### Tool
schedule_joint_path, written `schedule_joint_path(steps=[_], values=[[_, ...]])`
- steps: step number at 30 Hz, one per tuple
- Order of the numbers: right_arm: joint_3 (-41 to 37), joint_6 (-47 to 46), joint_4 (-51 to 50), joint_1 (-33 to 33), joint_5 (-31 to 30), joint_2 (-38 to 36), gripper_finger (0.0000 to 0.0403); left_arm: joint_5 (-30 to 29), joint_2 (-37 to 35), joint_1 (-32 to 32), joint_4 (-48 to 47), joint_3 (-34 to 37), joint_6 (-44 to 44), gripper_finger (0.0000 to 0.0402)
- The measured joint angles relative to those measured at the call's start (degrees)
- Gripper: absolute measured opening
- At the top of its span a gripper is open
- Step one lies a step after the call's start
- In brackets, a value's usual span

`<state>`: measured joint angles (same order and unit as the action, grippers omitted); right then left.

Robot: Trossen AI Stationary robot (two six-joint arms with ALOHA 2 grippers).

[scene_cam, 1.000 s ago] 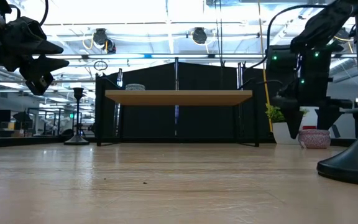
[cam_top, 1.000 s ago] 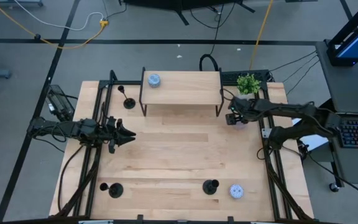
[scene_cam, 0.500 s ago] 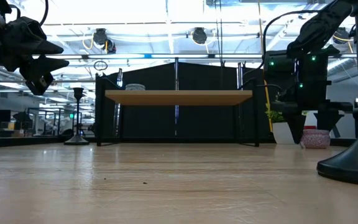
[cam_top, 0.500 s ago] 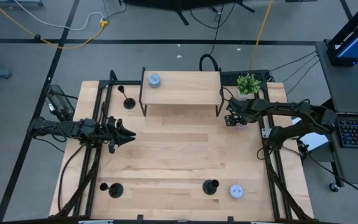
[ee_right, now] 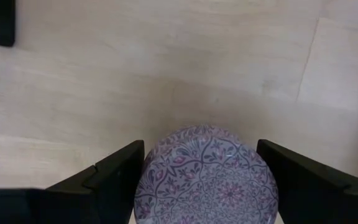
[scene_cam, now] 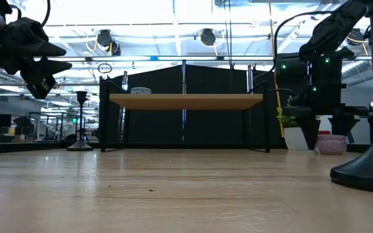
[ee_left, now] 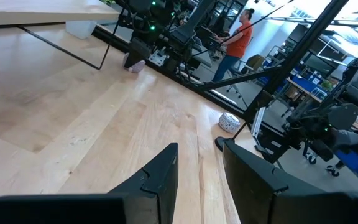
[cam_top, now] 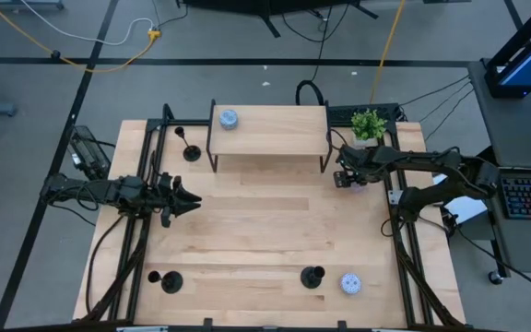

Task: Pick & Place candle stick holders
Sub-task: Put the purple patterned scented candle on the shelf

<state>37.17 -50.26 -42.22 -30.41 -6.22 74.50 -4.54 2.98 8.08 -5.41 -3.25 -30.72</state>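
Standing on the wooden table are three matte-black candle stick holders, each showing a round flat base, a thin stem and a small top cup. One candle stick holder is sitting in the upper left of the high view, beside the raised wooden shelf. A second holder is resting at the lower left, and a third holder is standing at lower centre, just beside a pale-blue tin. Another pale-blue tin is lying on the shelf.

The right gripper is reaching down at the right of the shelf, its fingers gripping a lilac patterned tin. The left gripper is hovering at the left edge, fingers parted a little and holding nothing.
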Motion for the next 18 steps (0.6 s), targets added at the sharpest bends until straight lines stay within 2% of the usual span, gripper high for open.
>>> schedule_joint_path(steps=[10,18], values=[[-0.1,-1.0,-0.7,0.0,1.1,-0.3,0.0293,0.0,0.0,0.0,0.0,0.0,-0.1,0.0131],[-0.3,-1.5,-2.5,0.0,2.4,-3.7,0.0292,0.0,0.0,0.0,0.0,0.0,-0.3,0.0131]])
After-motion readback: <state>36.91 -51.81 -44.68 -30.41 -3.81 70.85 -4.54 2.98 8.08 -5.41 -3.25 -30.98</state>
